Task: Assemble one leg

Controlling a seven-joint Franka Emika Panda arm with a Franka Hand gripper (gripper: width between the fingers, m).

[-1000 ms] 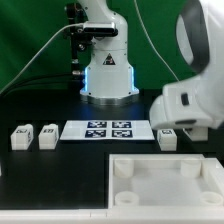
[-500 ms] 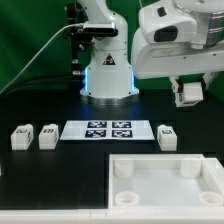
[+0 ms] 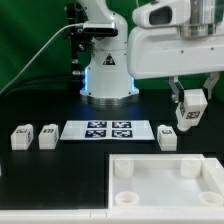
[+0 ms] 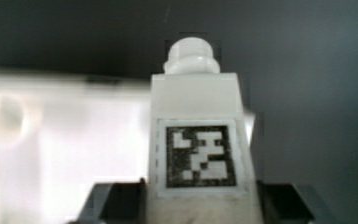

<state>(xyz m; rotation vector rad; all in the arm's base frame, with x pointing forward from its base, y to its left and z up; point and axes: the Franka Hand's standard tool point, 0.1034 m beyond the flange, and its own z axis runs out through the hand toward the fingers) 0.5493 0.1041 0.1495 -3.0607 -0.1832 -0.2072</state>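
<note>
My gripper [image 3: 192,106] is shut on a white leg [image 3: 193,110] with a marker tag and holds it in the air at the exterior view's right, above the table. In the wrist view the held leg [image 4: 202,125] stands between the dark fingers [image 4: 119,203], its tag facing the camera and its rounded peg pointing away. Three more legs sit on the table: two at the exterior view's left [image 3: 22,136] [image 3: 47,136] and one at the right [image 3: 167,136]. The large white tray-like part [image 3: 165,180] with corner sockets lies at the front.
The marker board [image 3: 107,130] lies in the middle of the table between the legs. The arm's base [image 3: 105,70] stands behind it in front of a green backdrop. A cable [image 3: 40,55] hangs at the exterior view's left.
The arm has risen from table level at the exterior view's right, carrying a leg upward. In the last half second the leg has come slightly lower again.
</note>
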